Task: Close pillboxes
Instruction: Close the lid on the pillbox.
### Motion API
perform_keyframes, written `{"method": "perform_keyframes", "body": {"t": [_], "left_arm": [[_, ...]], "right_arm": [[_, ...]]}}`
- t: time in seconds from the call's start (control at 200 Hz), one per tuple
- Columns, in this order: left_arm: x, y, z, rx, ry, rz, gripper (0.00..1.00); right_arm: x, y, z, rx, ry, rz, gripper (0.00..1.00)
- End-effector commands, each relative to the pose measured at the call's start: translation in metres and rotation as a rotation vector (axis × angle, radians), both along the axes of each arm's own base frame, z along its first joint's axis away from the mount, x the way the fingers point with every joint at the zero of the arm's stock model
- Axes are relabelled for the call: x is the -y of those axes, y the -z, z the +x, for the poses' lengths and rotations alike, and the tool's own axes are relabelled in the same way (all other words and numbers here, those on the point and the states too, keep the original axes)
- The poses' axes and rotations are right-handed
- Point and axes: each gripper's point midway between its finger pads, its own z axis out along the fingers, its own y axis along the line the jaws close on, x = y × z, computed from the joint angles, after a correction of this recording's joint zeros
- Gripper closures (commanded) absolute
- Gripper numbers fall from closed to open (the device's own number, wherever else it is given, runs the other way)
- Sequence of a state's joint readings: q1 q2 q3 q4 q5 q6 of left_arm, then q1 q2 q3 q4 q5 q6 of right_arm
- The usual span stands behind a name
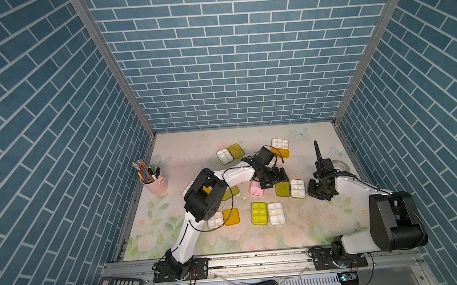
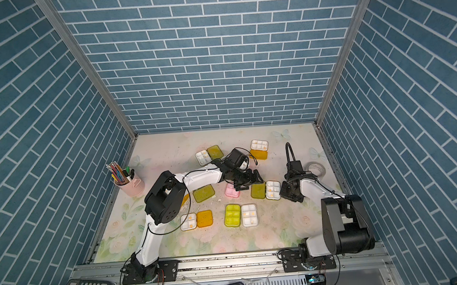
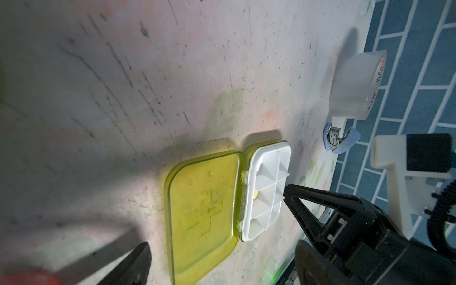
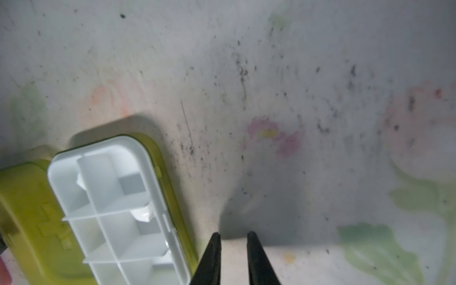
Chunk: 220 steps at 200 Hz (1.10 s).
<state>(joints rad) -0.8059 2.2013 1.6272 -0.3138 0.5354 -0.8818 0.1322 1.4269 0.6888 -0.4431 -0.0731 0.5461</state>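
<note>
**Closing of the mid-table pillbox, lid fold not yet begun.** The open pillbox [image 1: 291, 189] lies flat on the table [image 1: 324, 224], right of centre. Its yellow-green lid [image 3: 202, 209] is spread out beside the white tray [image 3: 264, 192], and the two are joined at the hinge.

The left gripper [image 1: 276, 180] hovers just over the lid. Its jaws are spread wide and empty, and the fingers show well apart in the left wrist view.

The right gripper [image 4: 233, 236] stands at the tray's outer long edge, fingers drawn together and holding nothing. Its tip seems to touch the tray wall (the top views cannot confirm contact).

Judged step: the right arm braces the tray while the left prepares to turn the lid. The next move calls for a finger under the lid's free edge and a swing about the hinge. A downward press then seats the lid, with the tray kept from sliding.

Elsewhere, a pink pillbox [image 1: 256, 188] appears shut. At least three others lie open, among them the one near the back wall [image 1: 279, 144].
</note>
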Motion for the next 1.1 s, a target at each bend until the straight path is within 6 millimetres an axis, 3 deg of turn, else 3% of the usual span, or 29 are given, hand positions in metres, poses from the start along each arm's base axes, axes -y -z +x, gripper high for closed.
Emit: {"method": "perform_keyframes", "body": {"t": [0.0, 0.395, 0.73, 0.905, 1.095], "left_arm": [[0.003, 0.010, -0.002, 0.001, 0.021, 0.006, 0.07], [0.014, 0.014, -0.003, -0.020, 0.022, -0.060, 0.07], [0.019, 0.003, 0.001, -0.020, 0.027, -0.115, 0.07], [0.016, 0.009, -0.002, -0.031, 0.023, -0.097, 0.07], [0.022, -0.008, 0.000, -0.011, 0.016, -0.156, 0.07]], "right_arm": [[0.000, 0.005, -0.002, -0.014, 0.025, 0.014, 0.78], [-0.007, 0.017, -0.004, -0.039, 0.028, 0.053, 0.79], [-0.012, 0.015, -0.004, -0.036, 0.013, 0.082, 0.79], [-0.012, 0.012, -0.004, -0.032, 0.011, 0.082, 0.79], [-0.015, 0.012, -0.005, -0.035, 0.009, 0.098, 0.79]]}}
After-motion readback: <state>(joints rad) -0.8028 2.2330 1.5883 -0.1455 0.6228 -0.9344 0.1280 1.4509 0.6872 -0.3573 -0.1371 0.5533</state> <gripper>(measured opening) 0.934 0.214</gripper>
